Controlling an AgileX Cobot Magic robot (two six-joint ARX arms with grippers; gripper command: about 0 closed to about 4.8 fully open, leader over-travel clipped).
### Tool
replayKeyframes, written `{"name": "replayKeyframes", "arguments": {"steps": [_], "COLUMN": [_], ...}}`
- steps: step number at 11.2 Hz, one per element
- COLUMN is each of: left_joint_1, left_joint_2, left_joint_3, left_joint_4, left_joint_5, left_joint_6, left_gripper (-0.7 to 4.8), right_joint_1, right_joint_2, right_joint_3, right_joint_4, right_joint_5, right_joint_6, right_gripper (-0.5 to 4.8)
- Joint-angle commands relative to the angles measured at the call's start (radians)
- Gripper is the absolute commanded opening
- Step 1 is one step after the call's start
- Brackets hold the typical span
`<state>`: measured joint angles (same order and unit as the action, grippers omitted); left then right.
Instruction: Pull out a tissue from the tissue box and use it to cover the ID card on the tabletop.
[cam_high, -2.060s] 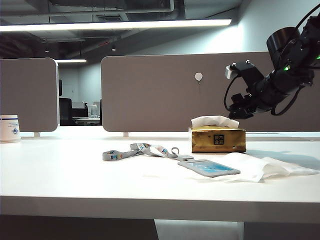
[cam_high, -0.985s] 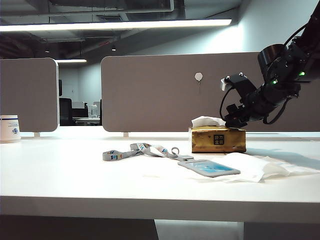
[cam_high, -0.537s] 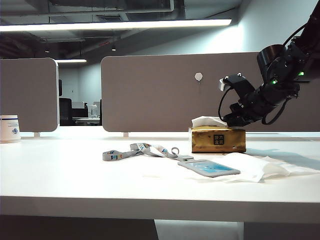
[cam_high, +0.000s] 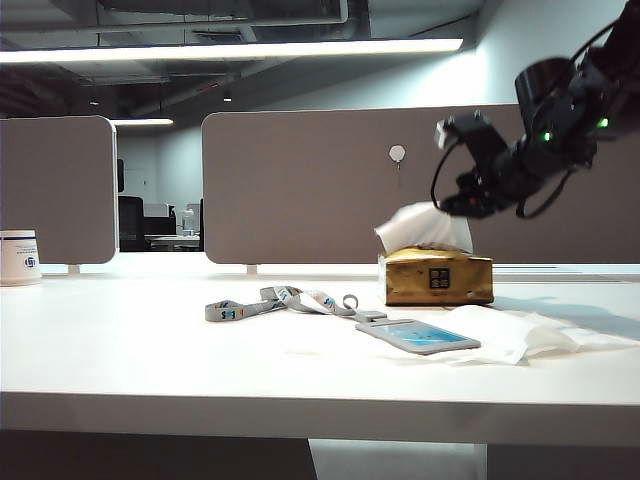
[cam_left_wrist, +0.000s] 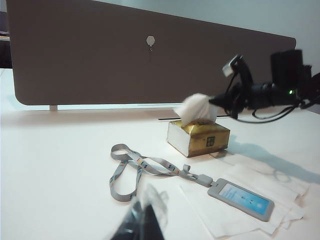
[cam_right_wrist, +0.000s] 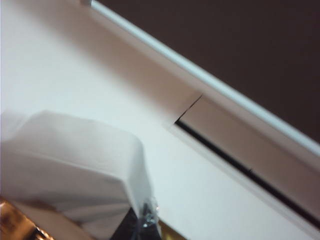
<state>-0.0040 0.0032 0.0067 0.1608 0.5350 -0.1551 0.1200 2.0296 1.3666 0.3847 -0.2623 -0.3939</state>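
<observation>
The golden-brown tissue box (cam_high: 438, 277) stands on the white tabletop (cam_high: 150, 350) right of the middle. My right gripper (cam_high: 455, 207) hangs just above the box, shut on the white tissue (cam_high: 425, 227), which is drawn up into a puffed fold still rooted in the slit. The right wrist view shows the tissue (cam_right_wrist: 75, 165) pinched at the right gripper (cam_right_wrist: 142, 222), with the box (cam_right_wrist: 15, 222) below. The light-blue ID card (cam_high: 420, 335) lies uncovered in front of the box, its lanyard (cam_high: 280, 300) trailing left. My left gripper (cam_left_wrist: 142, 222) is shut, well above the table, far from the ID card (cam_left_wrist: 242, 198).
A wider white paper sheet (cam_high: 530, 335) lies under and to the right of the card. A white cup (cam_high: 18, 257) stands at the far left. Grey partition panels (cam_high: 320, 180) close off the back of the desk.
My right gripper came down onto the box top, shut on the tissue, then rose, lifting the tissue up out of the slit. The left arm has not moved.
</observation>
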Motion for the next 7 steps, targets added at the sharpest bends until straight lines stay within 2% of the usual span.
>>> {"name": "replayKeyframes", "arguments": {"steps": [1,4,7], "left_joint_1": [-0.001,-0.001,-0.001], "left_joint_2": [0.001,0.001,0.001], "left_joint_3": [0.004,0.004,0.004], "left_joint_4": [0.009,0.009,0.008], "left_joint_5": [0.003,0.003,0.001], "left_joint_6": [-0.002,-0.002,-0.002], "left_gripper": [-0.05,-0.05,-0.05], "right_joint_1": [0.0,0.003,0.064], "right_joint_2": [-0.063,-0.162,-0.256], "right_joint_3": [0.005,0.005,0.005], "right_joint_4": [0.03,0.022,-0.052], "right_joint_5": [-0.003,-0.039,-0.082], "right_joint_6": [0.002,0.028,0.028], "right_gripper": [-0.02,-0.02,-0.02]}}
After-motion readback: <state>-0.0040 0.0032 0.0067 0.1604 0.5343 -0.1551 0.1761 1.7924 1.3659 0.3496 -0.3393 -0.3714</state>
